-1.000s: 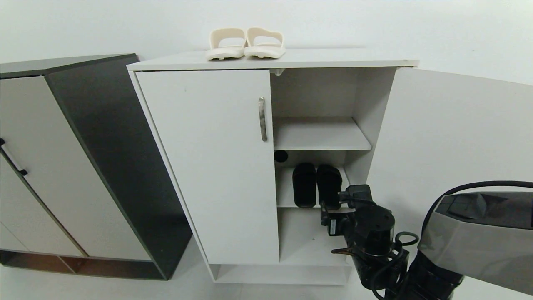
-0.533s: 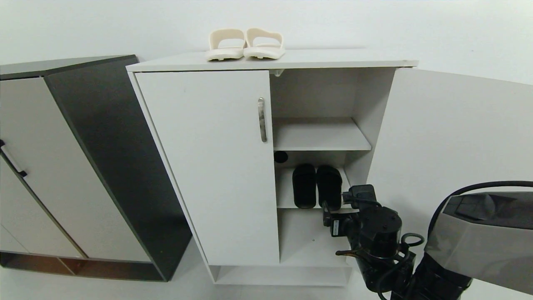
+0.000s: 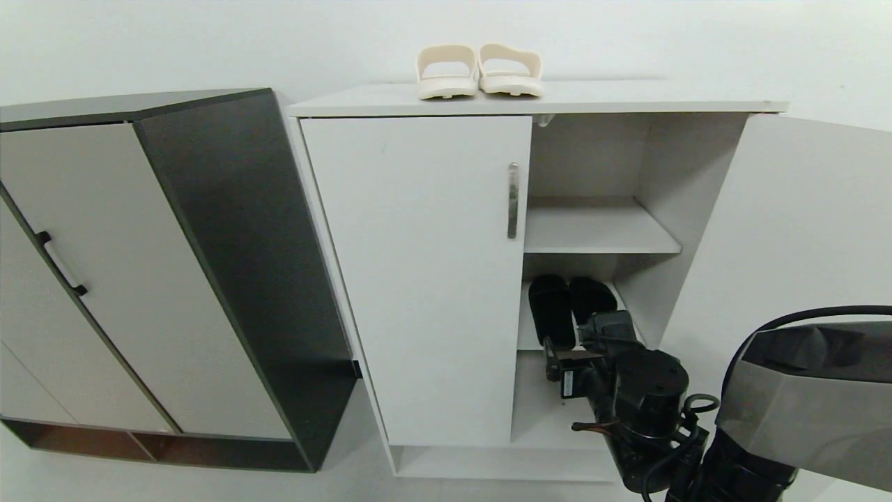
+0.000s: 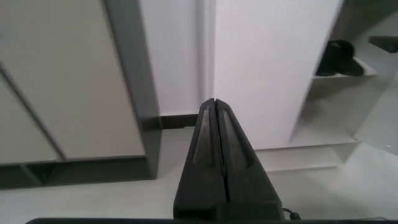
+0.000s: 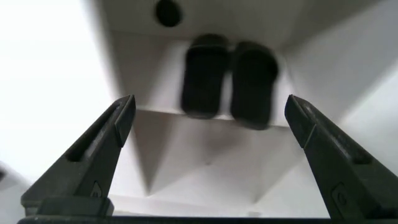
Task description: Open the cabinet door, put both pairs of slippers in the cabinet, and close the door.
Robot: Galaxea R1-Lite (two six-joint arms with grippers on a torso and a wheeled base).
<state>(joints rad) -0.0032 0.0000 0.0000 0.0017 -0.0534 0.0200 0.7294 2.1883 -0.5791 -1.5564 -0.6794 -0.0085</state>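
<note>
White wall point(image 3: 139, 42) stands behind a white cabinet point(image 3: 662, 94), with a dark grey cabinet point(image 3: 237, 265) just beside it at 9 o'clock. The white cabinet's right door point(image 3: 787, 230) is swung wide open toward 3 o'clock, while its left door point(image 3: 418, 279) is closed, with a metal handle point(image 3: 513, 201) upright at its inner edge. Black slippers point(image 3: 552, 307) lie side by side on the middle shelf point(image 3: 536, 338). Cream slippers point(image 3: 509, 82) sit on the cabinet top at 12 o'clock. The right gripper point(image 5: 210, 102) hangs released, jaws spread wide and empty, in front of the black slippers at their 5 o'clock. The left gripper point(image 4: 214, 102) is clenched on nothing, low before the two cabinets.
</note>
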